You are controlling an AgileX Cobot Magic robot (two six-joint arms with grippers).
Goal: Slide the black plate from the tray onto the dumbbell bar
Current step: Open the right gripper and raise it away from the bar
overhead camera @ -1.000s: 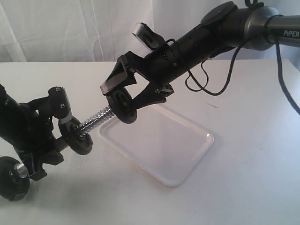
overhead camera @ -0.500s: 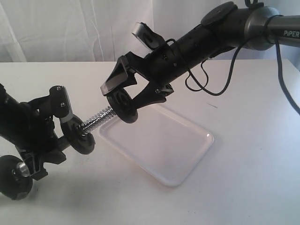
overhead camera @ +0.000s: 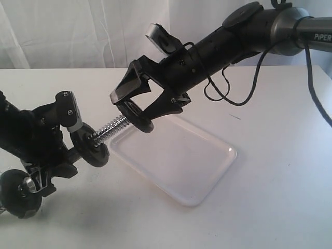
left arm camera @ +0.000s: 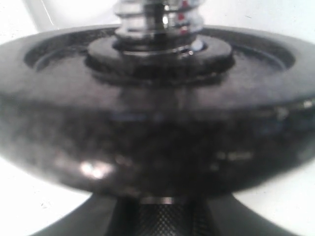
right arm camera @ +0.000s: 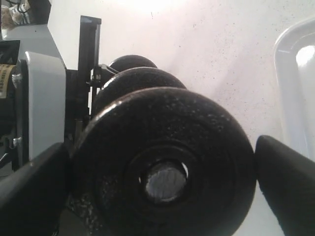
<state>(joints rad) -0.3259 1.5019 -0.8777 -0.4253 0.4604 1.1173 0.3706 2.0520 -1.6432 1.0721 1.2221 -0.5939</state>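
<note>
Between the fingers of our right gripper (overhead camera: pixel 140 104) we pinch the small flat black metal plate (right arm camera: pixel 206 142) by its rim, above the shallow translucent-white plastic tray (overhead camera: pixel 181 166), its hole meeting the threaded tip of the slim chrome dumbbell bar (overhead camera: pixel 110 129) clamped in our left gripper (overhead camera: pixel 61 145); sliding it along and releasing are left.

Status: right gripper (overhead camera: pixel 134 106) clamps black plate (overhead camera: pixel 139 118) at threaded tip of dumbbell bar (overhead camera: pixel 110 129); left gripper (overhead camera: pixel 57 141) grips bar; tray (overhead camera: pixel 228 155) nearby.
</note>
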